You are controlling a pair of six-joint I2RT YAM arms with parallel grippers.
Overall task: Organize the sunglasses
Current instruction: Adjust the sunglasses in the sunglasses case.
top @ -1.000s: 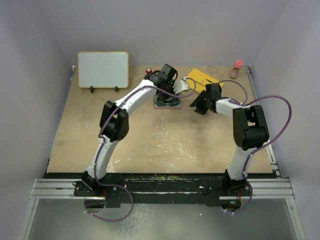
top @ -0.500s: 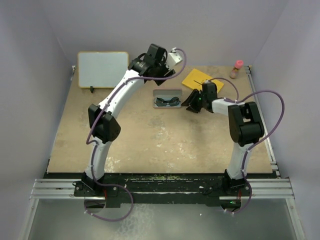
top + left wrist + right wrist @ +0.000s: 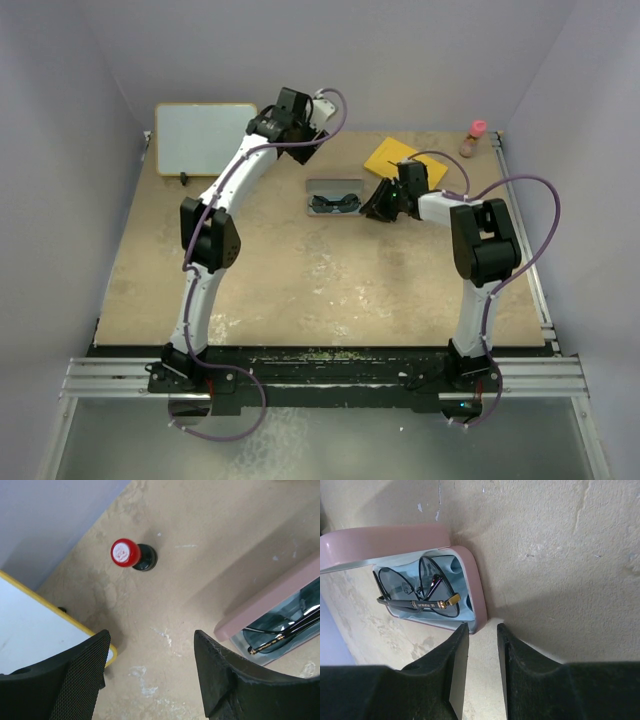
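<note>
Thin black wire-framed sunglasses [image 3: 417,592] lie inside an open pink oblong case [image 3: 478,597]; the right gripper [image 3: 483,630], fingers narrowly parted, sits at its right rim, while the left gripper [image 3: 151,642] is spread wide and empty to its far left.

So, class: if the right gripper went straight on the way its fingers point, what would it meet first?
Probably the rim of the open pink oblong case, just ahead of the right gripper; the black wire-framed sunglasses lie inside it. Depth is unclear.
</note>
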